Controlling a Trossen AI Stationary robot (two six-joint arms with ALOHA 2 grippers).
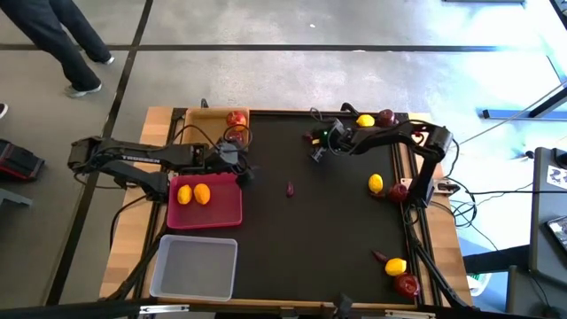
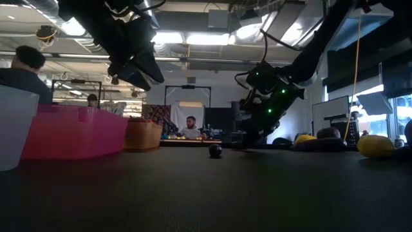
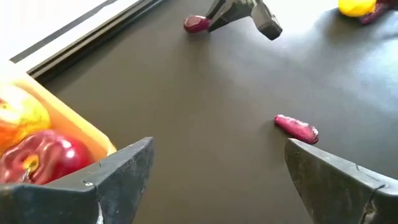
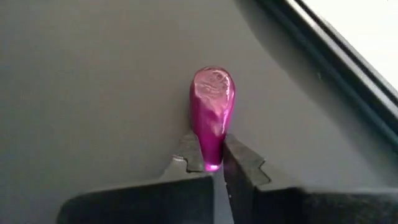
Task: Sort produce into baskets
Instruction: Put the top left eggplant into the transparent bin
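The right hand (image 4: pixel 214 163) is down at the far side of the bench (image 1: pixel 310 230), its fingers pinched together on one end of a purple root (image 4: pixel 212 115) that lies on the dark mat. The left hand (image 3: pixel 214 180) hovers with its fingers spread wide and empty beside the wooden tray (image 1: pixel 205 120), which holds an apple (image 1: pixel 236 119). Another root (image 1: pixel 290 187) lies mid-mat. Two lemons (image 1: pixel 193 193) sit in the pink tray (image 1: pixel 221 211).

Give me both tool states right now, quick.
Left tool: open, empty, hovering by the tan tray.
Right tool: shut on a purple root near the table's far edge.
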